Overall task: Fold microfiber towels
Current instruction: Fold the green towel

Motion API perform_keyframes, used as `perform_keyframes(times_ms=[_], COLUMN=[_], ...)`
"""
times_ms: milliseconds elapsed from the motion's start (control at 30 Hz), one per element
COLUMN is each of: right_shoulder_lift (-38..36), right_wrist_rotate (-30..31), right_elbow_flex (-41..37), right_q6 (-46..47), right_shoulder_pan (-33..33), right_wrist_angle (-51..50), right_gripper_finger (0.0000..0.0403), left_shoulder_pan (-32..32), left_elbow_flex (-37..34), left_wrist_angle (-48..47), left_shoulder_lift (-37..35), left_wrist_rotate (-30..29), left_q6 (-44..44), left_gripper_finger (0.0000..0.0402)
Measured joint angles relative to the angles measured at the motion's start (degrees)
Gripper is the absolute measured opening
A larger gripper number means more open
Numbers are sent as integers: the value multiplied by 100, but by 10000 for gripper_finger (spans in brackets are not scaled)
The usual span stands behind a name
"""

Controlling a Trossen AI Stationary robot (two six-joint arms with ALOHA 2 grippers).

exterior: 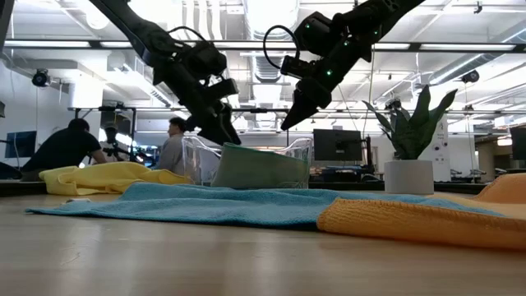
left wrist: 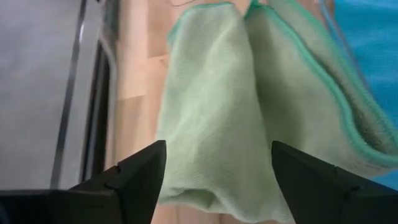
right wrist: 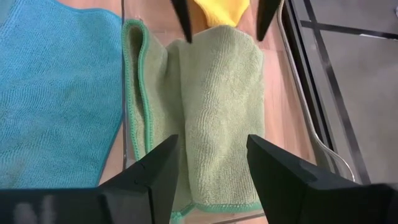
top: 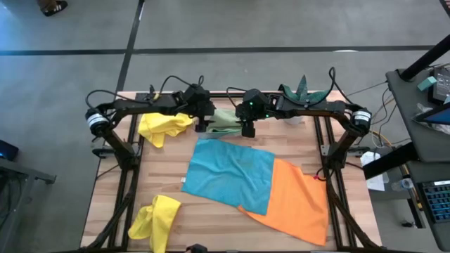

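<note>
A sage green towel point(top: 225, 121) lies folded in several layers inside the clear tray point(exterior: 194, 156) at the table's far middle. My left gripper point(top: 204, 128) is open, its fingers point(right wrist: 184, 22) standing at the towel's end nearest a crumpled yellow towel point(top: 165, 126). My right gripper point(right wrist: 211, 140) is open and hovers above the towel's other end, clear of it in the low view point(exterior: 289, 122). A turquoise towel point(top: 228, 176) lies spread flat at mid-table, its right part overlapping an orange towel point(top: 292, 200). A second yellow towel point(top: 156, 219) lies bunched near the front left. My left gripper comes slanting down from the table's left, its open fingertips point(exterior: 232, 140) right at the top of the green towel's folded end point(right wrist: 217, 46). Whether they touch the cloth, I cannot tell.
A potted plant point(exterior: 408, 140) stands at the far right of the table. The tray's clear walls point(right wrist: 124, 99) rise around the green towel. Black frame rails point(top: 130, 183) run along both table sides. People sit in the room behind point(exterior: 70, 144).
</note>
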Motion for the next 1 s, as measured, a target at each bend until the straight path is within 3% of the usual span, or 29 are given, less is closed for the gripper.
perform_keyframes(times_ms=[233, 600, 867, 1000], right_shoulder_lift=[2, 4, 4, 4], right_wrist_rotate=[0, 0, 3, 4], right_elbow_flex=[0, 0, 0, 0], right_q6=[1, -10, -4, -13], right_shoulder_pan=[0, 0, 0, 0], right_wrist_angle=[-1, -25, -20, -14], right_gripper_finger=[180, 179, 180, 180], left_shoulder_pan=[24, 28, 28, 17], left_elbow_flex=[183, 271, 286, 319], left_wrist_angle=[22, -253, -404, -319], left_shoulder_lift=[331, 422, 752, 791], left_wrist_rotate=[64, -115, -1042, -1255], left_q6=[51, 688, 838, 836], left_gripper_finger=[267, 142, 115, 64])
